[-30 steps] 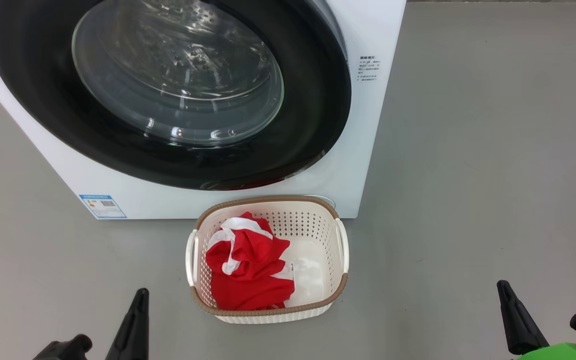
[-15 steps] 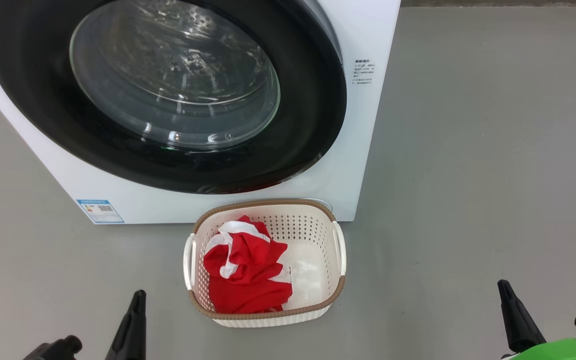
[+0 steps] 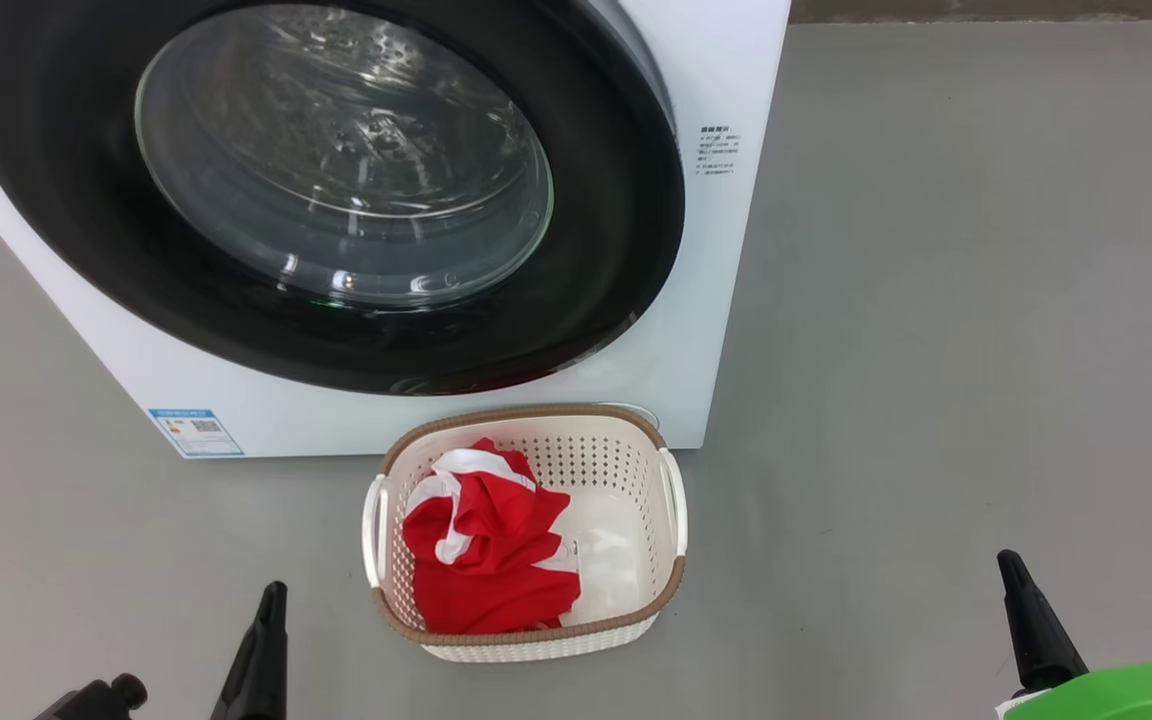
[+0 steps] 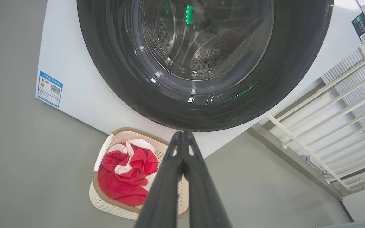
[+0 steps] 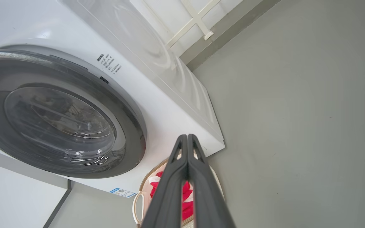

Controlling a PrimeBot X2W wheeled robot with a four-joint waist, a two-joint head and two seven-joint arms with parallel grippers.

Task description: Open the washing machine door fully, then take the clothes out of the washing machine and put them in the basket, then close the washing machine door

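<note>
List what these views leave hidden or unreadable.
- Head view: the top of the glossy black round washing machine door is cut off by the edge.
- Head view: print on the small blue label is too tiny to read.
- Right wrist view: the right gripper covers most of the cream perforated plastic basket.

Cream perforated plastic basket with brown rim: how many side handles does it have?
2: one white handle on the cream plastic basket's left side, the other on its right; none seems hidden.

Head cam looks down at the washing machine door (image 3: 326, 190) and basket (image 3: 526, 412); both wrist cams share them, right one side-on.
</note>
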